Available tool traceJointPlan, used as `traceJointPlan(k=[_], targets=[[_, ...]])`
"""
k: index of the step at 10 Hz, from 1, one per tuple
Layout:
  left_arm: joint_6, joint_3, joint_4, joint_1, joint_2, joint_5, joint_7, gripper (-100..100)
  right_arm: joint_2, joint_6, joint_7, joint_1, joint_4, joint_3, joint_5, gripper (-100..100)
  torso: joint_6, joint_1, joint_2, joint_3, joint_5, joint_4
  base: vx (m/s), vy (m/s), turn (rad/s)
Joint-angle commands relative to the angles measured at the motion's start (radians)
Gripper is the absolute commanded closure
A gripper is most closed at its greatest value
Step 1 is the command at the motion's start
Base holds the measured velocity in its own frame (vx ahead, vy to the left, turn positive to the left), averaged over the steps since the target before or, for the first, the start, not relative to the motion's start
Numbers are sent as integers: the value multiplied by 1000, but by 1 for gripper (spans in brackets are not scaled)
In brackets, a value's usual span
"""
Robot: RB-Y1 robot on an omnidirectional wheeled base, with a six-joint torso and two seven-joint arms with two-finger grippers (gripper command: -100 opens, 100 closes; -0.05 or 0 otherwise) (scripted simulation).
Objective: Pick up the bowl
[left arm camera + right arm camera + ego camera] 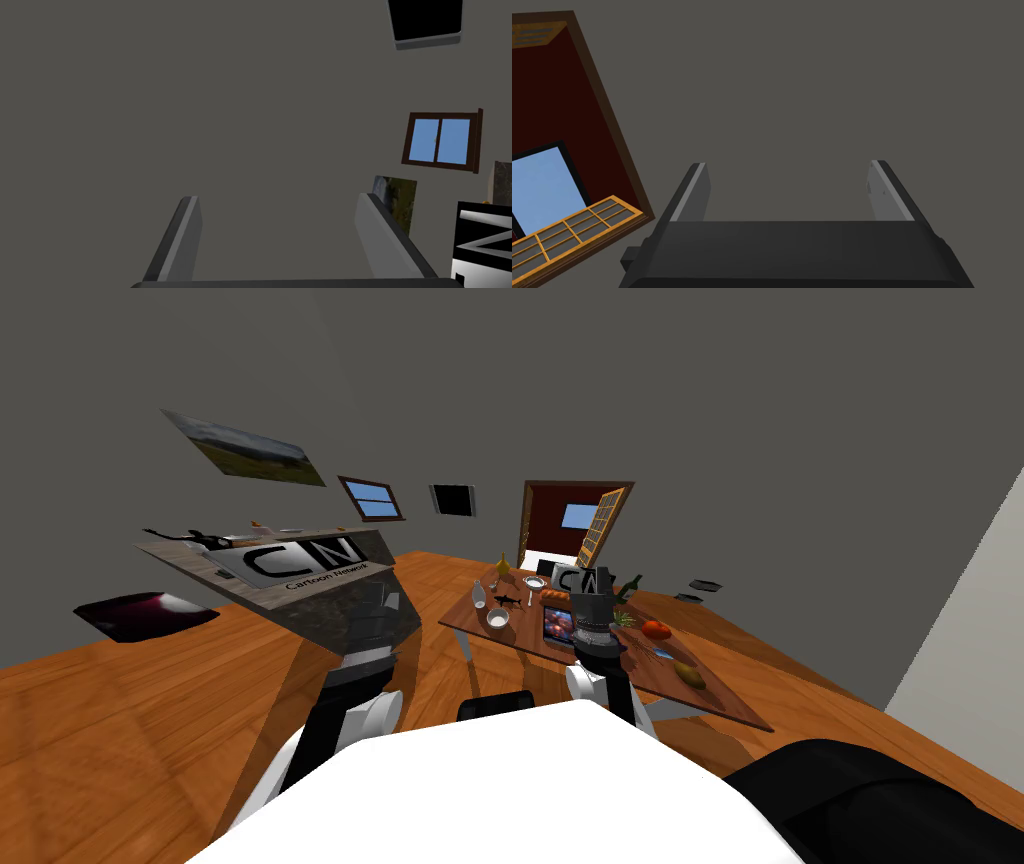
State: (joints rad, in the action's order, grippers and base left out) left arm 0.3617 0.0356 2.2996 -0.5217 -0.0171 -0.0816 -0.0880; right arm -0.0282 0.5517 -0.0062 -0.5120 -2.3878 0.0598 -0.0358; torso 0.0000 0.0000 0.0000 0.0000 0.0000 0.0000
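Bowl (497, 617): white, upright, on the wooden table (720, 698), near the table's left front corner in the head view. A pale bottle (478, 595) stands just beside it on the far-left side, and a small dark object (507, 602) sits close behind it. A tablet-like screen (557, 626) lies flat to the bowl's right.

Further back on the table are a yellow bottle (503, 566), a white stemmed dish (535, 583), a box with CN lettering (583, 579) and a green bottle (628, 586). At the right end are an orange-red vegetable (656, 629) and a brown potato-like lump (689, 674).

Right gripper (788, 164): raised over the table's near edge, to the right of the bowl and apart from it. Its fingers point up toward the wall and are spread wide.

Left gripper (277, 200): raised as well, in front of the stone-look counter (290, 606) that carries a larger CN Cartoon Network box (300, 558). Its fingers are spread wide. It is well apart from the bowl, on the bowl's left.
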Motion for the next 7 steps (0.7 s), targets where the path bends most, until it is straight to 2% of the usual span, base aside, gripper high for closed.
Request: traceJointPlan(k=[1, 3, 7], targets=[[-28, -1, -11, 11, 24, 0, -5, -100, 0, 0, 0, 0, 0, 0, 0, 0, 0, 0, 0, 0, 0, 0, -3, -8, -40], [-69, -2, -27, 27, 49, 1, -13, -100, 0, 0, 0, 0, 0, 0, 0, 0, 0, -1, 0, 0, 0, 0, -6, -18, -47], [-188, -5, -77, 78, 93, 2, -36, -100, 0, 0, 0, 0, 0, 0, 0, 0, 0, -2, 0, 0, 0, 0, -5, -25, -64]])
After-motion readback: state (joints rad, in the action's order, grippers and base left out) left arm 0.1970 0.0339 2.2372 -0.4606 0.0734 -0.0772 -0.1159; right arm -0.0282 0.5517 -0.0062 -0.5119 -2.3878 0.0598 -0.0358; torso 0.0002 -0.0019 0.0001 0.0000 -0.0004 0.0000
